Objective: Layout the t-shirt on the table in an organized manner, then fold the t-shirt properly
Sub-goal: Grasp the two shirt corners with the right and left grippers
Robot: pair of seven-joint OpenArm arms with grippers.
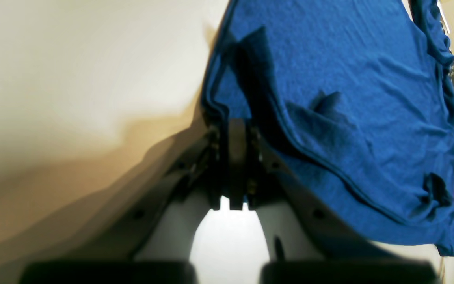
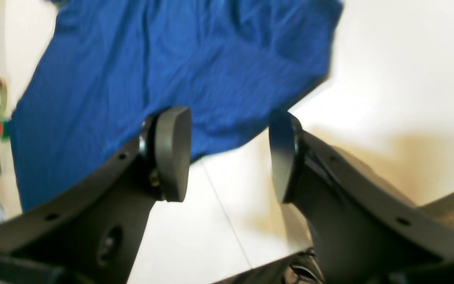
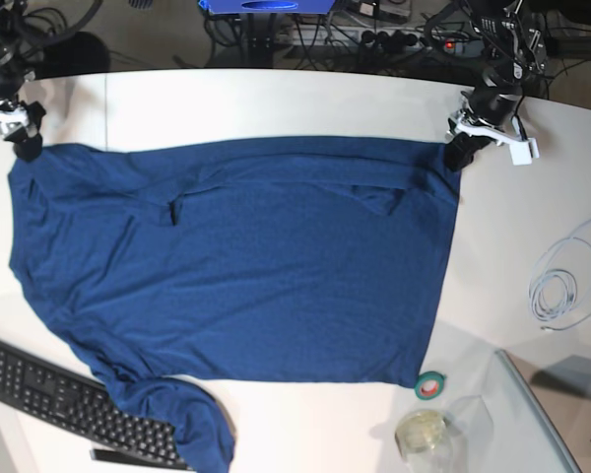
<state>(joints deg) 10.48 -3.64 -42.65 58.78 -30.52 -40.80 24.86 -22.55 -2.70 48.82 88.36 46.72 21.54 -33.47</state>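
Across the white table (image 3: pixel 276 99), spread wide and nearly flat, lies the t-shirt (image 3: pixel 246 266), one sleeve drooping over the keyboard (image 3: pixel 69 404) at the near edge. Left claw (image 1: pixel 231 130) pinched tight on the far corner hem, right claw (image 2: pixel 227 154) gaping, empty, just short of the cloth. Looks like the layout step: next, probably closing on that corner and tugging the wrinkles out.
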